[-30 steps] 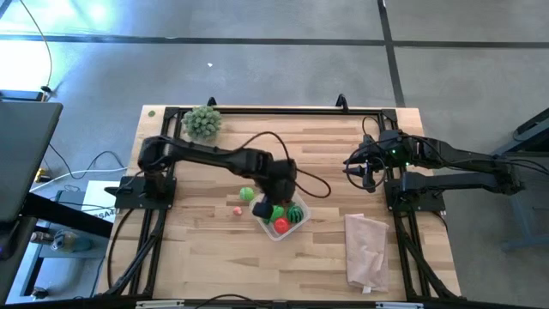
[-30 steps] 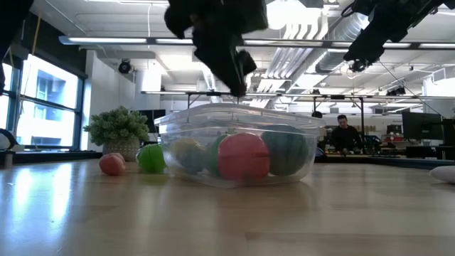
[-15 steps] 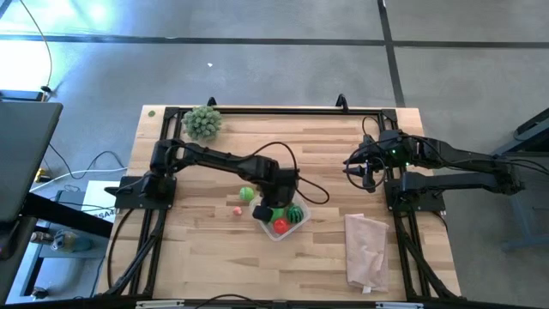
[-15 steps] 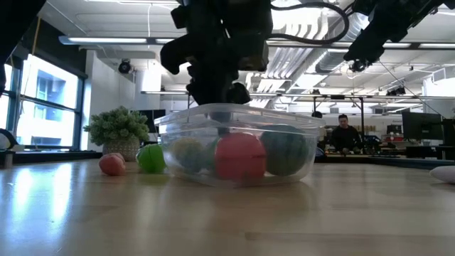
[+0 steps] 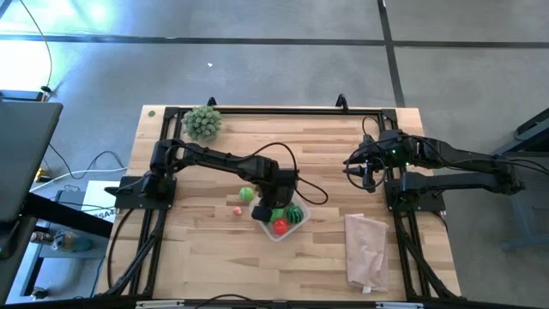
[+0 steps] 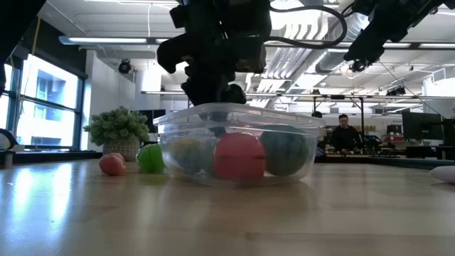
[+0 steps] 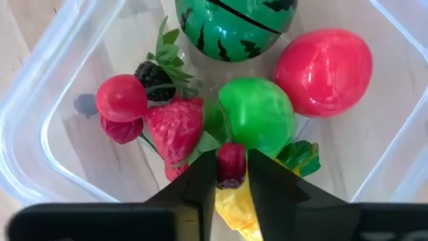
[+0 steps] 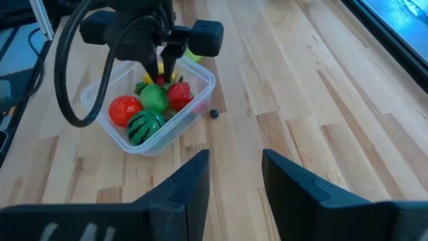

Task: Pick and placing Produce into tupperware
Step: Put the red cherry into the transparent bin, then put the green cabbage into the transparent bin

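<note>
Tabletop [image 5: 197, 257]: pale wood planking inside a black frame, both arms mounted at its sides. It carries everything listed below.

Right arm: parked at the right edge, well apart from the work. Right hand [image 8: 234, 177] hangs over bare wood, its fingers standing apart with nothing between them.

Left arm: reaches from the left edge to the middle. Left hand [image 7: 231, 167] is lowered into the tupperware, pointing down among the produce. Its fingers are nearly together with a small dark red piece [image 7: 231, 161] between the tips; whether it is gripped or being let go, I cannot tell.

Pinkish bag [image 5: 366, 249]: lies flat near the right front, not part of the job.

Bushy grey-green potted plant: far left corner, not part of the job.

Tupperware [image 5: 265, 227]: clear, squarish, sits near the middle of the tabletop. Contents, as the left wrist view gives them:
- striped watermelon ball [image 7: 234, 23]
- red ball [image 7: 323, 63]
- green ball [image 7: 257, 115]
- strawberry [image 7: 175, 127]
- cherry-like red piece [image 7: 122, 98]
- a yellow piece [image 7: 235, 207], mostly hidden under the fingers

Produce left outside:
- green ball on the wood [image 5: 246, 194], just beside the container's left side
- small pinkish-red piece [image 5: 237, 210], near it
- tiny dark berry [image 8: 214, 113] on the wood, close to the container

Progress, as a judgement: most of the set is already in; about three loose pieces remain, plus the one at the fingertips.
</note>
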Action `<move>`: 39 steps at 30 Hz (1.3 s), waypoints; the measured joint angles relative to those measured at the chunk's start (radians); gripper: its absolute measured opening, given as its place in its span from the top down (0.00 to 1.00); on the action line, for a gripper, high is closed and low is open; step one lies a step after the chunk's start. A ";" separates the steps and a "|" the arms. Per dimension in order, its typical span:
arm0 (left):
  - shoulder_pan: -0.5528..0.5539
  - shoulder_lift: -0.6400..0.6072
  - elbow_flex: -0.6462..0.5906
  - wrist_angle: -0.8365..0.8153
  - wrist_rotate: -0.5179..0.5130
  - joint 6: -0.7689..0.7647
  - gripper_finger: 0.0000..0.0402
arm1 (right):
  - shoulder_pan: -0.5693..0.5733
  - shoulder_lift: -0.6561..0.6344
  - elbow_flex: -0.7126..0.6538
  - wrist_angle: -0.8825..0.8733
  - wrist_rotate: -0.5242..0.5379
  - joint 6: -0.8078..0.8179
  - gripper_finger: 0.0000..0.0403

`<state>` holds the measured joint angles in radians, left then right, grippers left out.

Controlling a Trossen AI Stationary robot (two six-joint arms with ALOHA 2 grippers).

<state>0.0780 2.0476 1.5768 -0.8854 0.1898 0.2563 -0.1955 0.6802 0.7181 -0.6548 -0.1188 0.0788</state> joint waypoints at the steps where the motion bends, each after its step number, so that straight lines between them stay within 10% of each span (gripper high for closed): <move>1: 0.000 0.000 0.000 -0.004 0.000 -0.003 0.78 | 0.000 0.000 0.000 0.000 0.000 0.000 0.68; 11: 0.000 0.000 0.000 -0.008 0.000 -0.046 0.60 | 0.000 0.000 0.000 0.000 0.000 0.000 0.68; 28: -0.007 -0.123 0.160 -0.400 -0.218 -0.166 0.70 | 0.000 0.000 0.000 0.000 0.000 0.000 0.68; 39: -0.006 -0.270 0.025 -0.455 -0.385 -0.198 0.71 | 0.000 0.000 0.000 0.000 0.000 0.000 0.68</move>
<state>0.0723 1.7775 1.6021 -1.3406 -0.1953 0.0586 -0.1955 0.6804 0.7181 -0.6548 -0.1192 0.0788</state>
